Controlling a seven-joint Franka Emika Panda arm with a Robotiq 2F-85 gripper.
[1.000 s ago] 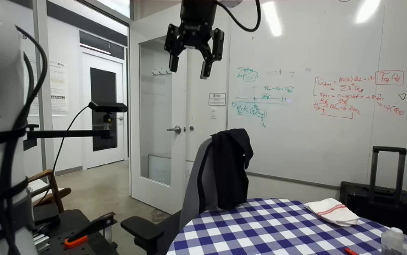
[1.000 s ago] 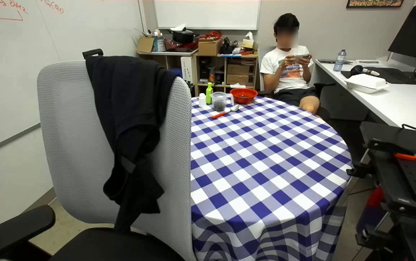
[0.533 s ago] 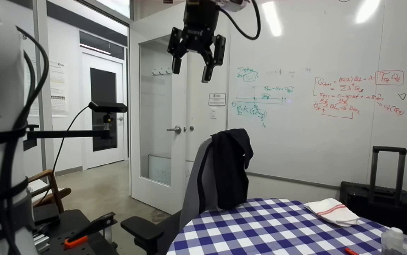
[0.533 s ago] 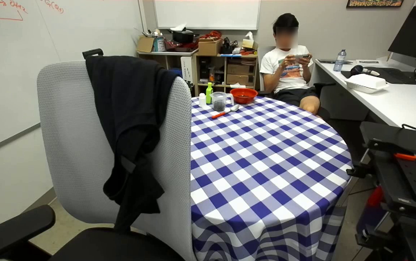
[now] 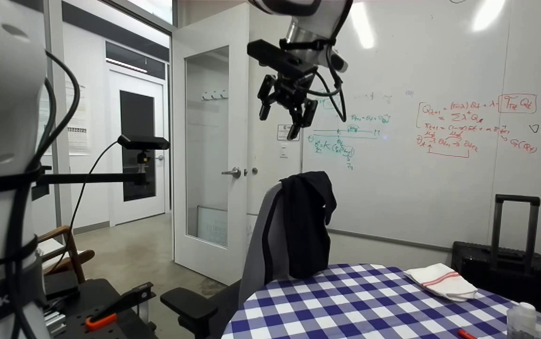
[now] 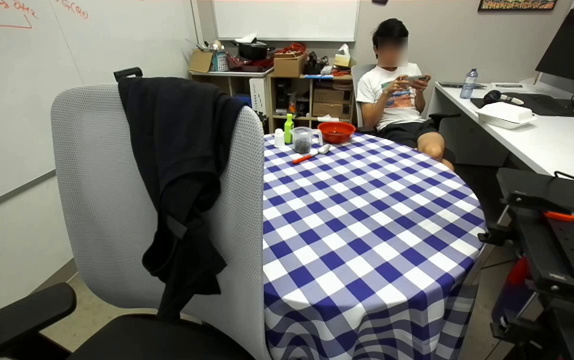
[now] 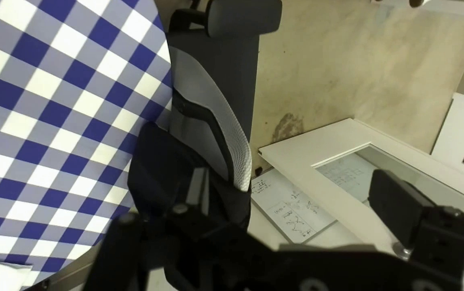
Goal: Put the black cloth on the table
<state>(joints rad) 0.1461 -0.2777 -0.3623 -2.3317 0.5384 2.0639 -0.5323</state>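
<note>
The black cloth (image 6: 174, 130) hangs over the top of the grey chair (image 6: 97, 210), beside the table (image 6: 397, 235). Its long axis is almost upright: on the side of the seat (image 6: 157, 342) it is broad above and goes down into a narrow tail pointing there; on the table side another length falls near the table's edge, and I cannot tell if it touches. The fabric looks soft and dull, twisted and creased lower, with a small grey patch (image 6: 177, 227). The chair's back is fine mesh with rounded corners; the table is round, under a checkered tablecloth (image 6: 362, 325) with wavy folds. The gripper (image 5: 278, 123) is in the air, higher than the cloth and apart from it, fingers (image 7: 397, 208) spread wide, nothing between them.
</note>
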